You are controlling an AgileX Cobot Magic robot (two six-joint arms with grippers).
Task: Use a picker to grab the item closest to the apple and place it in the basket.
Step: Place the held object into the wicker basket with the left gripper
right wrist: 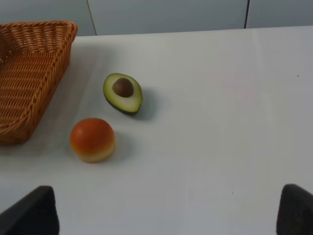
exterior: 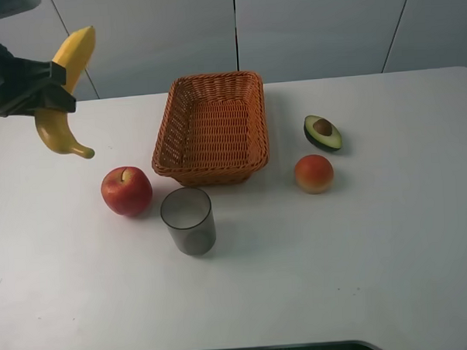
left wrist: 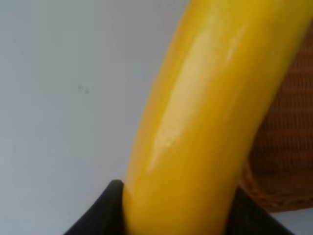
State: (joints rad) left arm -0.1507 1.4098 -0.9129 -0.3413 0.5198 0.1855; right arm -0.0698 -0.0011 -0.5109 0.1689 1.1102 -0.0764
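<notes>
Orange-brown wicker basket (exterior: 216, 125) stands at centre. Left of it, up above the red apple (exterior: 126, 190), a glossy yellow curved banana (exterior: 75, 52) is clamped in the black left gripper (exterior: 59, 88), its middle hidden by the jaws and both ends cut off in the left wrist view. Only the dark tips of the right gripper (right wrist: 163, 210) show, spread wide and empty.
</notes>
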